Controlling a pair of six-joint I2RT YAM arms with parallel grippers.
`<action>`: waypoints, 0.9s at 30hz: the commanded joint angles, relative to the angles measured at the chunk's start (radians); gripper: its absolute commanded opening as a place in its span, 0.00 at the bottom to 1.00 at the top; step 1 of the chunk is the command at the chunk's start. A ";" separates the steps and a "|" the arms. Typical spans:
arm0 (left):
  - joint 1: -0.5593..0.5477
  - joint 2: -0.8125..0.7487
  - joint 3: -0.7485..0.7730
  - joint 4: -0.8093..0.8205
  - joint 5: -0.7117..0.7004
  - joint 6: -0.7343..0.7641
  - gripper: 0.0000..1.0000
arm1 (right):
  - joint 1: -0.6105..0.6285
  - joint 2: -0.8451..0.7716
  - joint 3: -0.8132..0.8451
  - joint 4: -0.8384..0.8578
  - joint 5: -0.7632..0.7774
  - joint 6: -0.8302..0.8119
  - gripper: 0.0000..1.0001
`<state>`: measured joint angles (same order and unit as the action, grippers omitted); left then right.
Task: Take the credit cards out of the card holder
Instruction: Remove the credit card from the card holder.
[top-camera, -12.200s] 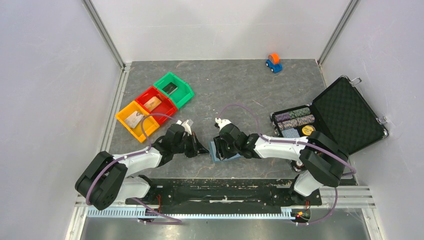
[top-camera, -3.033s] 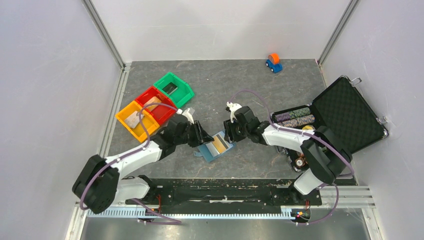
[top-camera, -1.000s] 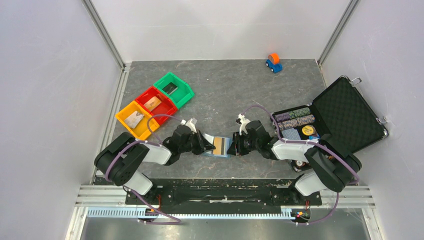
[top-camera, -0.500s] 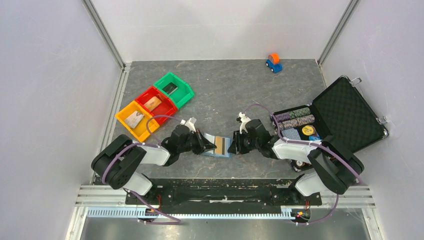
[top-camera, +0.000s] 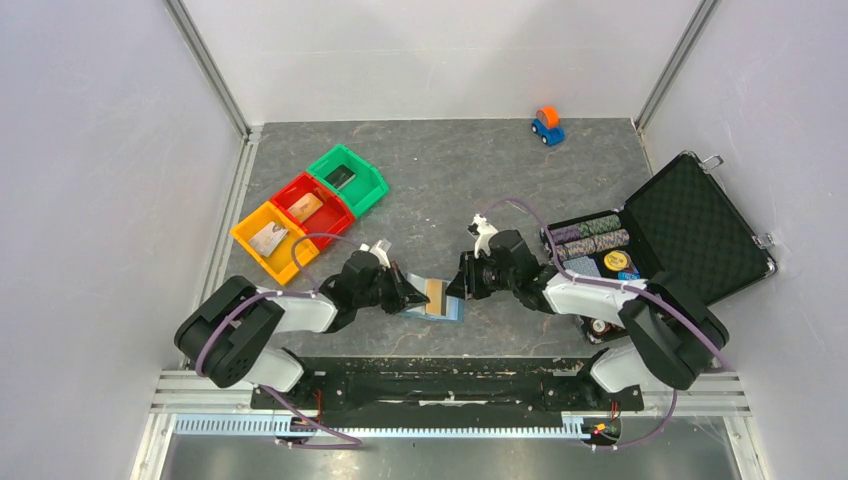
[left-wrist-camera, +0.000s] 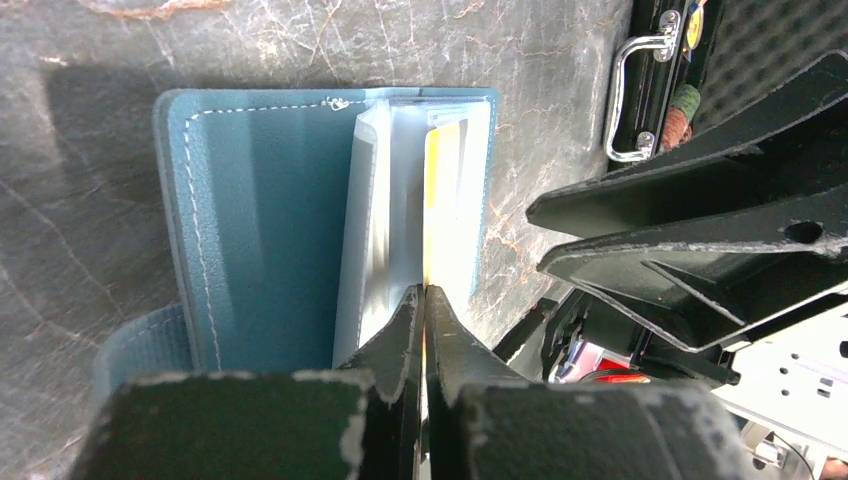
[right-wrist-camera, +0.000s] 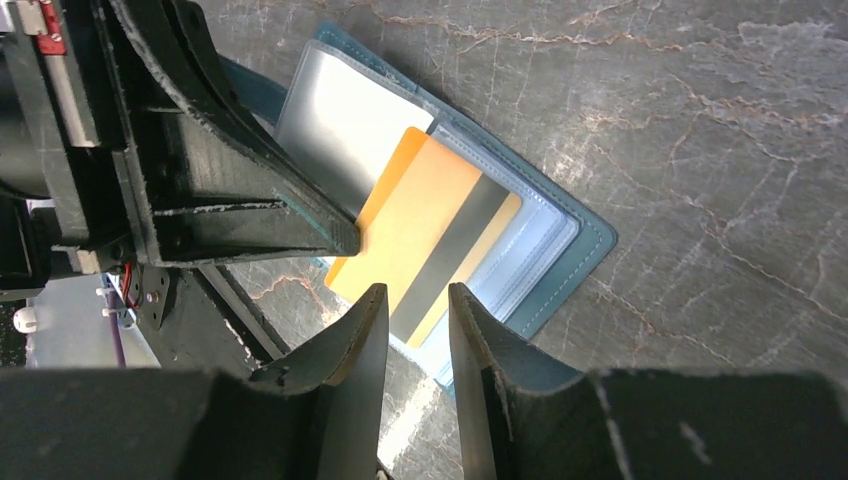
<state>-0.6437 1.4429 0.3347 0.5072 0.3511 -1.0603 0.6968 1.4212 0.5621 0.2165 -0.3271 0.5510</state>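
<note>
The slate-blue card holder (top-camera: 450, 309) lies open on the grey floor between both arms, also in the left wrist view (left-wrist-camera: 260, 220) and the right wrist view (right-wrist-camera: 575, 255). A gold credit card (right-wrist-camera: 425, 225) with a dark stripe sticks partly out of its clear sleeves. My left gripper (left-wrist-camera: 423, 292) is shut on this card's (left-wrist-camera: 447, 190) edge. My right gripper (right-wrist-camera: 412, 300) stands open just above the holder's near edge, nothing between its fingers. From above, the left gripper (top-camera: 412, 297) and right gripper (top-camera: 462, 287) face each other across the holder.
A yellow bin (top-camera: 240, 235), red bin (top-camera: 345, 215) and green bin (top-camera: 375, 185) stand at the left, each with a card inside. An open black case (top-camera: 690, 225) with poker chips (top-camera: 590, 235) sits at the right. A toy car (top-camera: 546, 125) is at the back.
My left gripper has closed on the gold card's edge. The holder and card shifted slightly, and my right gripper has risen a little and partly closed.
</note>
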 joint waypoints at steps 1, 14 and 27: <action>-0.002 -0.037 0.039 -0.064 0.012 0.053 0.02 | 0.004 0.067 0.050 0.048 -0.037 0.004 0.31; 0.011 -0.175 0.045 -0.260 -0.071 0.078 0.02 | 0.004 0.152 -0.011 0.033 0.039 -0.025 0.31; 0.043 -0.291 0.052 -0.400 -0.074 0.116 0.02 | 0.004 0.130 -0.016 0.023 0.055 -0.043 0.31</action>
<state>-0.6155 1.1755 0.3592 0.1364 0.2806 -1.0004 0.6987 1.5558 0.5602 0.2729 -0.3126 0.5404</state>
